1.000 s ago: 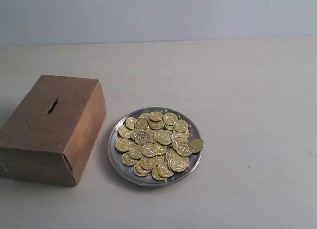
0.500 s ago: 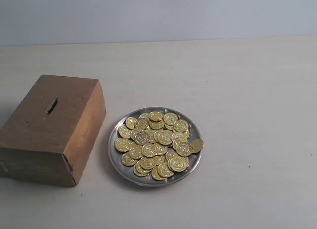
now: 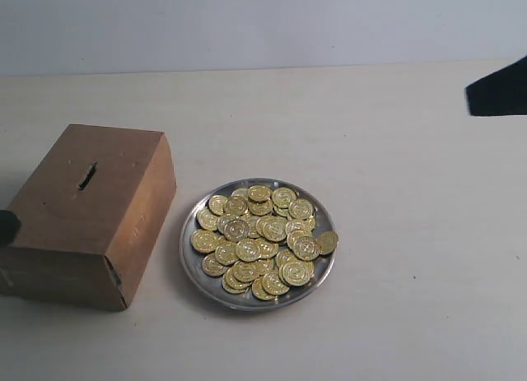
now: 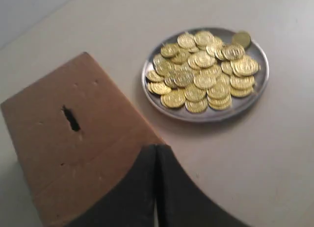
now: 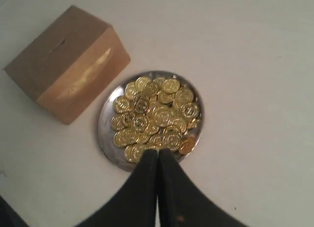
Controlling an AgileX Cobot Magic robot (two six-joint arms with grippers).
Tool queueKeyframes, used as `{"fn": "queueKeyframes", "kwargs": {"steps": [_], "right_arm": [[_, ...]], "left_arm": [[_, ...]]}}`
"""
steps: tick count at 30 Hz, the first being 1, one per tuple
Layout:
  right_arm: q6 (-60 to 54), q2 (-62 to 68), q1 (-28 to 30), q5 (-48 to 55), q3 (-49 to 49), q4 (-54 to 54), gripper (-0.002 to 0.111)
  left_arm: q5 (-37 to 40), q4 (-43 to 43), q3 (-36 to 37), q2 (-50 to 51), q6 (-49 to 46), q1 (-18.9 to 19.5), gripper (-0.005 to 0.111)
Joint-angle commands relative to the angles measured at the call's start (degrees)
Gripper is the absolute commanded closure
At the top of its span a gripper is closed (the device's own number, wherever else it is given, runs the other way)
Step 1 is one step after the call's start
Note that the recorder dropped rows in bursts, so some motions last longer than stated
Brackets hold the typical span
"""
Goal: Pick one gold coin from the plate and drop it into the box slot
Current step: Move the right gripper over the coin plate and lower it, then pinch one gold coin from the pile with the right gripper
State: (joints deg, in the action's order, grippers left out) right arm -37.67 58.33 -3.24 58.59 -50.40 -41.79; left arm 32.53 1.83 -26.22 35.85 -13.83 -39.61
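Since the earlier frames, a dark part of the right arm (image 3: 498, 89) has entered at the right edge of the exterior view. A dark part of the left arm (image 3: 6, 227) has entered at the left edge, beside the box (image 3: 78, 208). Plate, coins and box have not shifted.

Left claw (image 4: 155, 151): fingers pressed together, empty, seen over a corner of the box.

Right claw (image 5: 157, 156): likewise closed and empty, seen over the rim of the plate (image 3: 184, 262).

The gold coins (image 3: 262, 241) lie heaped in the plate, one riding up on its rim; none is picked.

The box lies on the tabletop (image 3: 395, 233) with its slot (image 3: 86, 176) facing up, just beside the plate. This placing is judged to keep the carry short.

Judgement: approach stage. The right claw must open before any pick.
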Motion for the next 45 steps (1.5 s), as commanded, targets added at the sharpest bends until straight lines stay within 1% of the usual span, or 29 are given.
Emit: {"fn": "queueKeyframes", "kwargs": {"steps": [1,2,4,7,9,10,13,17,20,22,25,29,30,32,37,45], "right_arm": [[-3.0,15.2,-7.7,-1.7,-4.4,3.6,0.108],[-1.5,17.7,-10.0,-2.6,-5.2,6.1,0.108],[5.1,23.3,-16.0,-6.5,-7.2,14.1,0.108],[19.3,30.5,-24.3,-10.2,-10.6,27.9,0.108],[28.4,35.4,-28.8,-10.7,-13.3,36.1,0.108],[30.7,37.7,-30.3,-10.7,-14.5,39.0,0.108],[34.6,43.8,-35.1,-10.7,-17.5,44.1,0.108],[38.3,50.8,-39.5,-11.9,-22.1,46.1,0.108],[38.5,54.1,-40.9,-12.4,-25.1,46.2,0.106],[38.3,55.5,-41.5,-11.9,-26.7,45.1,0.099],[37.2,56.9,-41.7,-11.5,-28.1,43.4,0.081],[35.4,57.9,-41.7,-12.3,-28.4,41.0,0.049],[35.1,58.0,-41.7,-12.8,-28.4,40.3,0.045],[34.8,58.1,-41.7,-13.4,-28.4,39.3,0.043],[32.4,59.2,-41.7,-13.8,-28.4,34.3,0.046],[32.2,62.3,-41.7,-13.5,-28.4,33.1,0.046]], "left_arm": [[-0.2,-0.5,-0.5,8.3,-7.8,-1.0,0.107],[-0.5,-0.5,-0.5,9.8,-8.6,-1.0,0.107],[-1.6,-0.5,-0.5,12.0,-8.8,-1.0,0.107],[-4.1,-0.5,-0.5,13.5,-8.8,-1.0,0.107],[-5.3,-0.5,-0.5,13.8,-8.8,-1.0,0.107],[-5.6,-0.5,-0.5,13.8,-8.8,-1.0,0.107],[-5.6,-0.5,-0.5,13.8,-8.8,-1.0,0.107],[-5.6,-0.5,-0.5,13.8,-8.8,-1.0,0.107],[-5.6,-0.5,-0.5,13.8,-8.8,-1.0,0.107],[-5.6,-0.5,-0.5,13.8,-8.8,-1.0,0.107],[-5.6,-0.5,-0.5,13.8,-8.8,-1.0,0.107],[-5.6,-0.5,-0.5,13.8,-8.8,-1.0,0.107],[-5.6,-0.5,-0.5,13.8,-8.8,-1.0,0.107],[-5.6,-0.5,-0.5,13.8,-8.8,-1.0,0.107],[-5.8,-0.5,-0.5,13.8,-8.8,-1.0,0.107],[-5.9,-0.5,-0.5,13.8,-8.8,-1.0,0.107]]}}
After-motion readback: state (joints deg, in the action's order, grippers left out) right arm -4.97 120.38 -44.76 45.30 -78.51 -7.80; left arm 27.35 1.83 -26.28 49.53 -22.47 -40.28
